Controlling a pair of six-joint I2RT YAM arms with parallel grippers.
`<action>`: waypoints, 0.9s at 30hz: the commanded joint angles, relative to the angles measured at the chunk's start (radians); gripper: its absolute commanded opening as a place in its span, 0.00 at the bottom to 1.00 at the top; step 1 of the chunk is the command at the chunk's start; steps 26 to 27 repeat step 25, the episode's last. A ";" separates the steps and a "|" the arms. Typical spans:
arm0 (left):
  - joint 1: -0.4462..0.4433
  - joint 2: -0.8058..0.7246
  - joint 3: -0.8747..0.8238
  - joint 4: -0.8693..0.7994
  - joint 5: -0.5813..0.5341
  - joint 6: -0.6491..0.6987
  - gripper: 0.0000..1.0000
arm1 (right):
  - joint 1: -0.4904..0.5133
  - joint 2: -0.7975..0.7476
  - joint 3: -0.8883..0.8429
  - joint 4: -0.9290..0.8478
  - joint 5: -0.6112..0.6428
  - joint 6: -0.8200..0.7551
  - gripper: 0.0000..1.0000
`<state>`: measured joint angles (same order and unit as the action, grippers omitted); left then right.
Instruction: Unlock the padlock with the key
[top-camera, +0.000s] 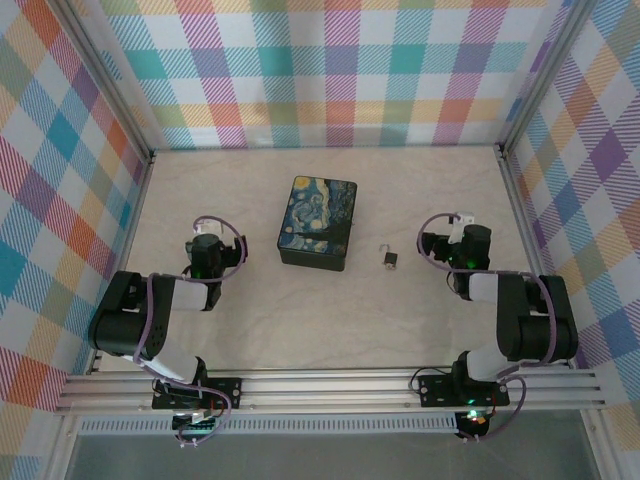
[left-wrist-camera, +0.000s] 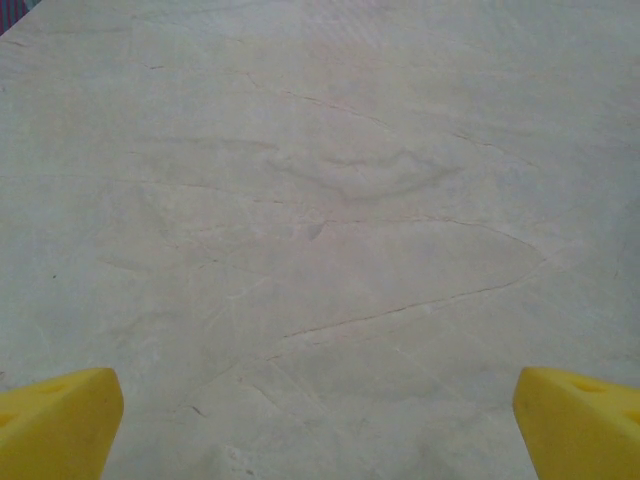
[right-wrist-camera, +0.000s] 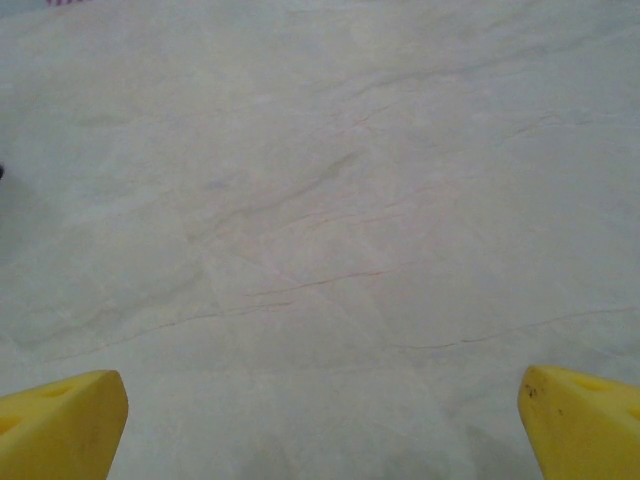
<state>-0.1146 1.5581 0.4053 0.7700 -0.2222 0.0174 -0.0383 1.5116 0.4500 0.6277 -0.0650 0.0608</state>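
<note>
**Both jaws wide, padlock lying free on the table**

We find the padlock (top-camera: 388, 259) lying on the table (top-camera: 300, 330), right of centre. It is between the box (top-camera: 317, 222) and the right gripper (top-camera: 452, 243) and touches neither. Its thin shackle points toward the far wall. The box is dark with a blue-yellow swirl print and sits at mid-table, with a bare strip of table separating it from the padlock.

The left gripper (top-camera: 210, 243) is to the left of the box, near its near-left corner and clear of it. The right gripper is near the padlock on its right side.

In the left wrist view, the yellow fingertips (left-wrist-camera: 60, 420) stand at the two lower corners with bare tabletop between them. They are spread wide and hold nothing. In the right wrist view, the fingertips (right-wrist-camera: 62, 425) stand the same way, wide and holding nothing.

Checked walls (top-camera: 330, 70) close the table on the left, far and right sides. The aluminium rail (top-camera: 330, 392) carrying both arm bases closes the near edge. We note open room in two places:
- a broad bare band between the box and the far wall
- a bare area between the two arms, from the box and padlock to the rail
</note>
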 joint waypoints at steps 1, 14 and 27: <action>0.016 0.005 0.010 0.043 0.046 0.013 1.00 | 0.007 0.021 -0.021 0.170 -0.048 -0.037 1.00; 0.020 0.004 0.010 0.042 0.055 0.012 1.00 | 0.015 0.024 -0.044 0.210 -0.033 -0.043 1.00; 0.032 0.005 0.019 0.029 0.098 0.015 1.00 | 0.015 0.017 -0.077 0.267 0.044 -0.011 1.00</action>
